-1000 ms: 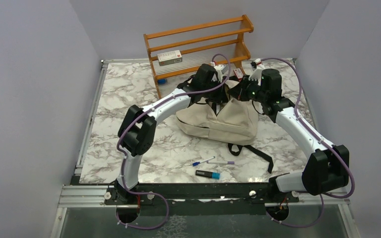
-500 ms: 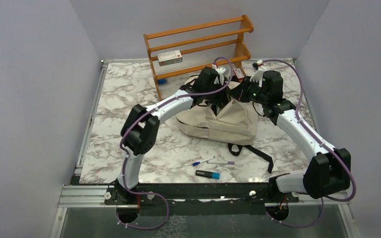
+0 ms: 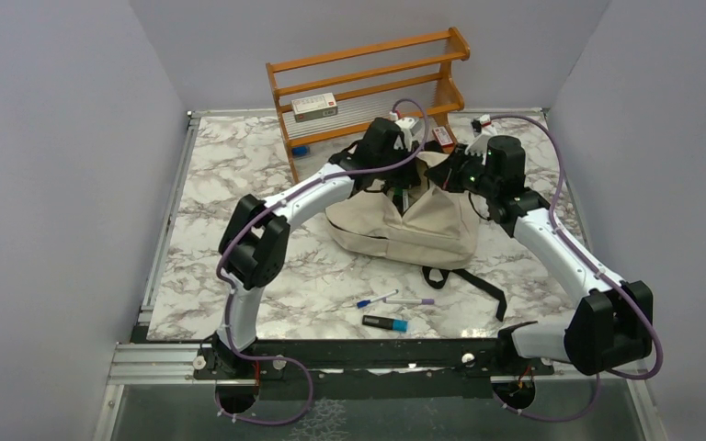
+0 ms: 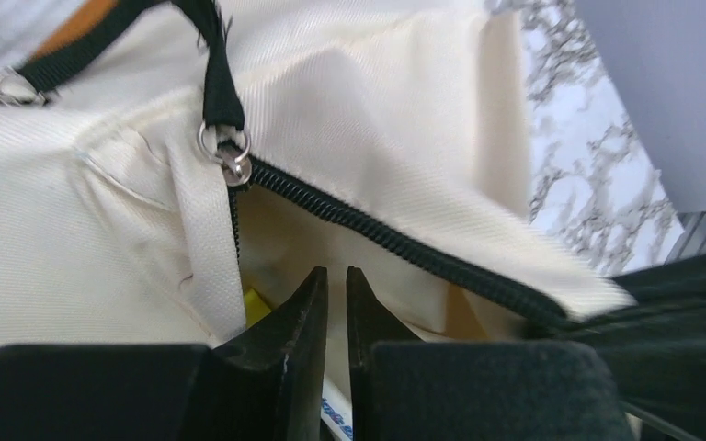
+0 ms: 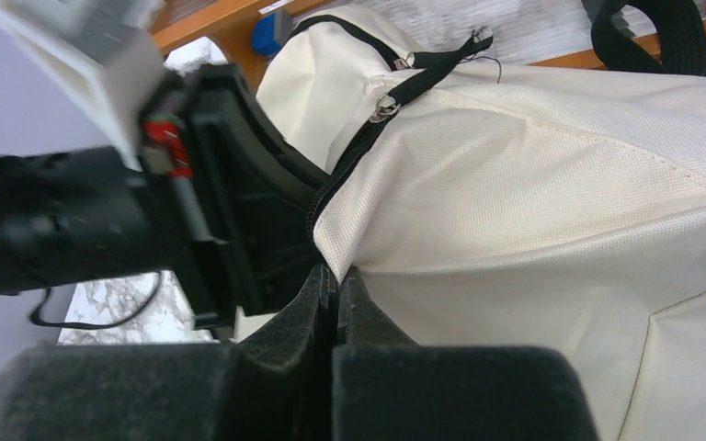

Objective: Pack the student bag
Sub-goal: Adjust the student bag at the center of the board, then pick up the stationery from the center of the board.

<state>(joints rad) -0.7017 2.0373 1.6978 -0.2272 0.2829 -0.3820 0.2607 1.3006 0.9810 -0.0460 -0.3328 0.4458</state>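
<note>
The marble table [image 3: 239, 184] stands before a wooden rack [image 3: 368, 69]. Over it the left claw [image 4: 335, 276] hangs with jaws barely parted and empty, its tips right at the mouth of the bag [image 4: 395, 101]. The opening lies straight ahead, and its zipper [image 4: 377, 230] slants across from ahead-left to the right. Just to the right, the right claw [image 5: 335, 276] is pressed together on the bag's edge, seemingly holding it up. Pens [image 3: 395, 300] lie well behind both claws, and fetching one looks like the free left claw's job.

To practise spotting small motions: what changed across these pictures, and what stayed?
The right arm's elbow eased outward and nearer its base, while the right gripper stayed shut on the student bag's open edge. The left gripper nudged forward, then returned, jaws slightly apart. Bag, pens, rack stayed put.
</note>
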